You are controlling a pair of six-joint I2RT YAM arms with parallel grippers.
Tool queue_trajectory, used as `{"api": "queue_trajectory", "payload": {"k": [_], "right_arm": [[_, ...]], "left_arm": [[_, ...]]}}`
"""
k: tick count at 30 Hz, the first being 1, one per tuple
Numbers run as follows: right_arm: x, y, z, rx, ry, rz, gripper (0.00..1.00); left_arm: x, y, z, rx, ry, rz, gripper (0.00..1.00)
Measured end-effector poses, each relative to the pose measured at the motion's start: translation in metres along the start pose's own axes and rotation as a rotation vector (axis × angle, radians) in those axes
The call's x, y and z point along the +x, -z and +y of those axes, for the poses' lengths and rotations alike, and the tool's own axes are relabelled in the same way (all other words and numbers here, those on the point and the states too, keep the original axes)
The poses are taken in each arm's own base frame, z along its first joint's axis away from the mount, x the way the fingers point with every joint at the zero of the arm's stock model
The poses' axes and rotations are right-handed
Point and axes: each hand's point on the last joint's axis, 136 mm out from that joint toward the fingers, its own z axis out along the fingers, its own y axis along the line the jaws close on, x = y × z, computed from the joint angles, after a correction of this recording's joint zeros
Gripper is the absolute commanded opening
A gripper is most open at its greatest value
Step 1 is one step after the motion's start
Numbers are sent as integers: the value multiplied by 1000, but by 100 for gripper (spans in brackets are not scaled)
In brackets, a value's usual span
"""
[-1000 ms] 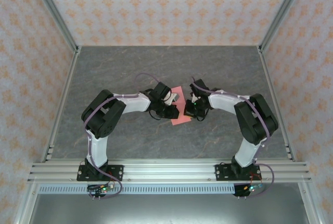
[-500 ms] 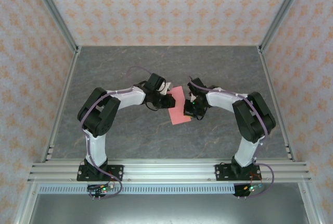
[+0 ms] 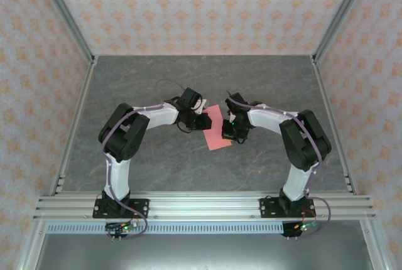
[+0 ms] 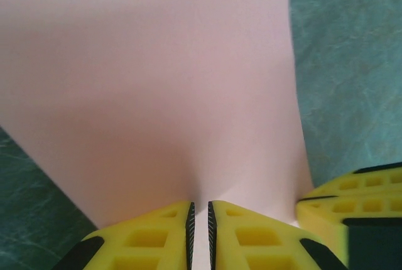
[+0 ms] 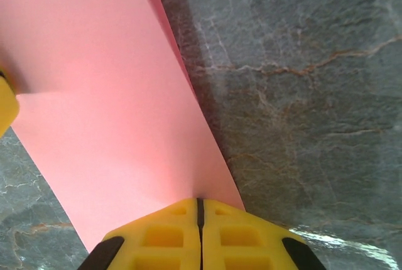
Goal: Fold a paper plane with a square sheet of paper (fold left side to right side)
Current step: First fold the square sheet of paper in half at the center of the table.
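Observation:
The square sheet of paper (image 3: 217,137) is salmon pink and lies mid-table between my two grippers. My left gripper (image 3: 202,121) is at its upper left edge. In the left wrist view the sheet (image 4: 157,81) rises close to the camera and lies under my left gripper (image 4: 200,210), whose jaws are slightly open with only a thin slit between the pads. My right gripper (image 3: 228,133) holds the right edge. In the right wrist view its jaws (image 5: 200,202) are pressed tight on the paper (image 5: 113,107), which creases toward them.
The grey marbled tabletop (image 3: 264,88) spreads around the sheet inside patterned walls and a metal frame (image 3: 201,206). One yellow finger (image 4: 352,210) of the right gripper shows in the left wrist view, close beside the left jaws.
My left gripper has pulled back from over the sheet toward the upper left, uncovering more pink paper. The right gripper has stayed nearly still on its edge.

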Motion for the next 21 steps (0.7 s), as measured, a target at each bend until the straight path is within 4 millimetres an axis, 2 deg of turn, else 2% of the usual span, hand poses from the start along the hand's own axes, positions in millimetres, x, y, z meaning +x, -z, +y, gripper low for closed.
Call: {"api": "queue_trajectory", "payload": {"k": [12, 21], "right_arm": [[0, -1, -1, 11, 20, 5, 8], [0, -1, -1, 12, 23, 7, 8]], "left_arm": [[-10, 2, 17, -20, 102, -13, 17], [-59, 8, 44, -29, 176, -86, 17]]}}
